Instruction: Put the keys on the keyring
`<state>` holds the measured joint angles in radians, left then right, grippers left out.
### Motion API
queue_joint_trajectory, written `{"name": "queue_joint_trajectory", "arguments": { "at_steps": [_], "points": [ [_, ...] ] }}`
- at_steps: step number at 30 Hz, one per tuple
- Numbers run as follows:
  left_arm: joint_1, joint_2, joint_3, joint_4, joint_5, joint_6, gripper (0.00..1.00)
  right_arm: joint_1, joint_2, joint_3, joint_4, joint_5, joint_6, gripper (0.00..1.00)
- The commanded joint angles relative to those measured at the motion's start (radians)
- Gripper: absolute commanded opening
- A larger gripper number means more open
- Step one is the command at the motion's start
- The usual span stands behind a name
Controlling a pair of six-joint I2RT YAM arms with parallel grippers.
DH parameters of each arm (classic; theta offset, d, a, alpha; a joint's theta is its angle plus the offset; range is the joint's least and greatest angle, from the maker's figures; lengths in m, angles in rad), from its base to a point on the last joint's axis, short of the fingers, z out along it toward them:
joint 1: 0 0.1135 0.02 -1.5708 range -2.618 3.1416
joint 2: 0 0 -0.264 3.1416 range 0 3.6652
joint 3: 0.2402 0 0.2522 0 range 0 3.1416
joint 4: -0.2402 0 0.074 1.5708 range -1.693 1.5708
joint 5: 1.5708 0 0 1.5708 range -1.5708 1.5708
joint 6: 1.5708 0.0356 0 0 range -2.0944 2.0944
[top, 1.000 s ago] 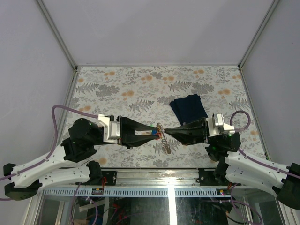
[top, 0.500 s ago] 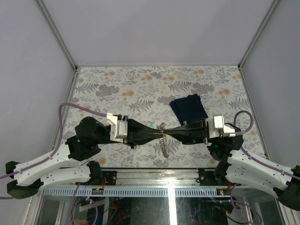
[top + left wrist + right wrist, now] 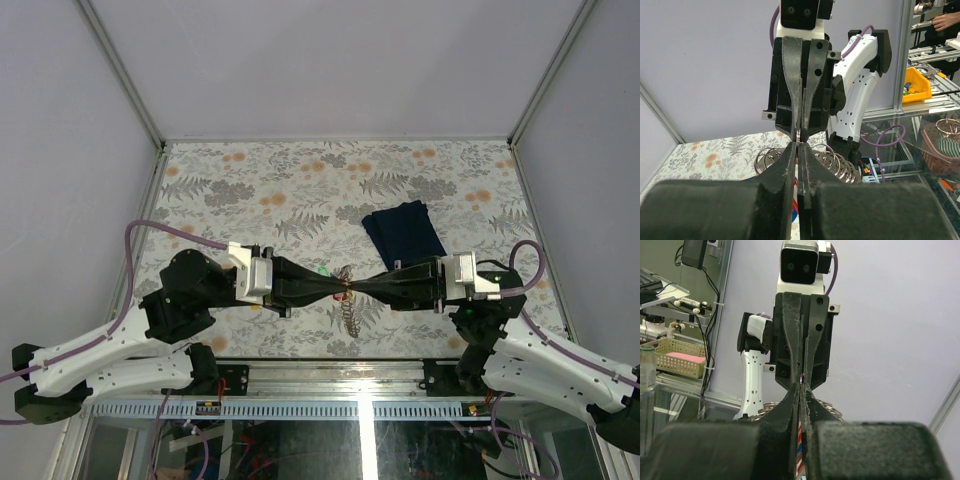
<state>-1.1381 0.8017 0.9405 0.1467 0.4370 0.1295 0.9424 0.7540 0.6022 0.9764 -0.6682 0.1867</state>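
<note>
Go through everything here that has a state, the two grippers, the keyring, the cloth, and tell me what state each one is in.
left gripper: shut, tip to tip with the right gripper.
right gripper: shut on the keyring.
keyring: pinched at one end between the fingertips, the rest trailing toward the near edge.
cloth: folded, lying flat on the table, untouched.

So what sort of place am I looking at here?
Most likely a robotics lab or test cell: the floral-covered table sits inside a plain aluminium-framed enclosure, and the wrist cameras show a yellow parts bin and a basket on benches beyond it.
</note>
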Motion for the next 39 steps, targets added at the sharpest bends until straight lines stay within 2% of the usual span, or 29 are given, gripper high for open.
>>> {"name": "queue_joint_trajectory", "arguments": {
  "at_steps": [1, 4, 6, 9, 11, 18, 27, 39],
  "points": [
    [-0.003, -0.006, 0.016, 0.046, -0.003, 0.036, 0.0, 0.0, -0.027, 0.063, -0.038, -0.041, -0.05, 0.01],
    [-0.002, -0.012, -0.004, 0.07, 0.022, 0.074, 0.0, 0.0, -0.044, 0.086, -0.084, -0.06, -0.069, 0.08],
    [-0.003, -0.023, -0.033, 0.106, 0.046, 0.116, 0.0, 0.0, -0.062, 0.103, -0.123, -0.065, -0.09, 0.17],
    [-0.003, -0.048, -0.099, 0.195, 0.098, 0.17, 0.0, -0.001, -0.102, 0.126, -0.213, -0.063, -0.145, 0.29],
    [-0.002, -0.062, -0.142, 0.273, 0.141, 0.201, 0.0, 0.001, -0.137, 0.139, -0.286, -0.056, -0.184, 0.33],
    [-0.002, -0.067, -0.202, 0.438, 0.28, 0.29, 0.0, -0.001, -0.201, 0.154, -0.419, -0.047, -0.259, 0.36],
    [-0.003, -0.058, -0.216, 0.544, 0.362, 0.343, 0.0, -0.001, -0.155, 0.12, -0.276, -0.136, -0.287, 0.37],
    [-0.003, -0.052, -0.221, 0.583, 0.344, 0.338, 0.0, 0.004, -0.085, 0.139, -0.223, -0.154, -0.271, 0.3]
  ]
}}
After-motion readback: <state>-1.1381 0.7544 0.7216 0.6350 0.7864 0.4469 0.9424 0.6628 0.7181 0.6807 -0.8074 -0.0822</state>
